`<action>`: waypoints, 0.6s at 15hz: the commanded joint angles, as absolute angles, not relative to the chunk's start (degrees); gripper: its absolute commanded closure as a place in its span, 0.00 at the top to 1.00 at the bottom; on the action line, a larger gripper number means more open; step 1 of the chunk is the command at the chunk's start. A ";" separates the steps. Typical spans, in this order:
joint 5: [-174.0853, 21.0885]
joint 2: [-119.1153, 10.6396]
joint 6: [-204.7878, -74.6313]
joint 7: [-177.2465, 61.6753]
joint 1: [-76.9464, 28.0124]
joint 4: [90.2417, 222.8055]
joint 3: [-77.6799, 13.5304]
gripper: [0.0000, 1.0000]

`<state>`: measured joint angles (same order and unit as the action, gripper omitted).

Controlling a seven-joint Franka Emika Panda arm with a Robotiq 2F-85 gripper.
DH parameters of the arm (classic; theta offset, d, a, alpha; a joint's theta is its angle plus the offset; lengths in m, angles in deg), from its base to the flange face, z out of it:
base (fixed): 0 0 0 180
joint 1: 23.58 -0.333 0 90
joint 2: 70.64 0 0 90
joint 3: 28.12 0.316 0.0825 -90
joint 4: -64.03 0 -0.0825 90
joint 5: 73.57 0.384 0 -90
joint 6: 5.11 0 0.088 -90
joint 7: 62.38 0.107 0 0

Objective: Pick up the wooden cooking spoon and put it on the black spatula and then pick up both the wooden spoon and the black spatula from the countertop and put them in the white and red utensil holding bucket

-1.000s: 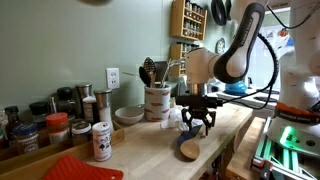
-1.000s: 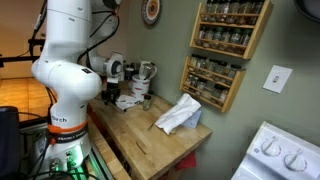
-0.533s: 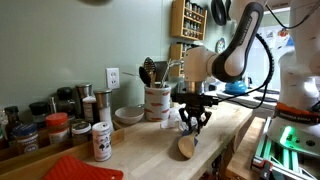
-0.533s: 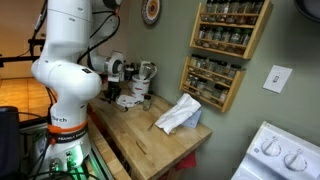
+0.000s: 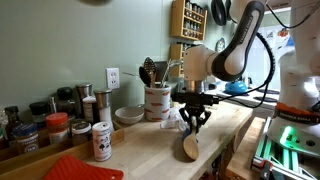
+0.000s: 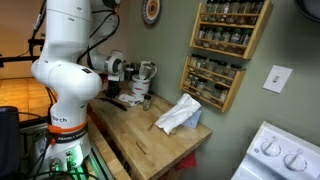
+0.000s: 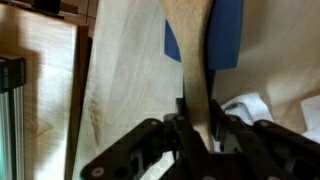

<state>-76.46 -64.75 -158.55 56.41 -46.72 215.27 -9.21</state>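
The wooden spoon point(image 5: 189, 148) lies on the wooden countertop point(image 5: 150, 150), bowl toward the front edge. In the wrist view its bowl point(image 7: 187, 30) rests over a dark blue-black flat blade point(image 7: 228, 35), apparently the black spatula. My gripper point(image 7: 197, 125) stands straight over the handle, fingers point(image 7: 222, 125) pressed against both sides of it. An exterior view shows the gripper point(image 5: 194, 122) low over the counter. The white and red utensil bucket point(image 5: 157, 102) stands behind it by the wall with dark utensils in it. It is in plain view in both exterior views.
Spice jars point(image 5: 60, 125) and a red cloth point(image 5: 85, 168) crowd one end of the counter. A bowl point(image 5: 128, 115) sits beside the bucket. A white cloth point(image 6: 180, 115) lies farther along, under wall spice racks point(image 6: 225, 50). A stove point(image 6: 280, 155) adjoins the counter.
The jaws have closed in from wide open onto the spoon's handle. The arm has stayed over the same spot and the spoon's bowl has barely shifted.
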 commanded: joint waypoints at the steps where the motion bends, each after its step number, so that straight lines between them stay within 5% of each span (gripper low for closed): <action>1: -72.44 -66.50 -156.50 52.13 -46.00 215.16 -8.59 0.06; 9: -65.31 -70.66 -144.82 45.60 -44.09 210.35 -9.27 0.03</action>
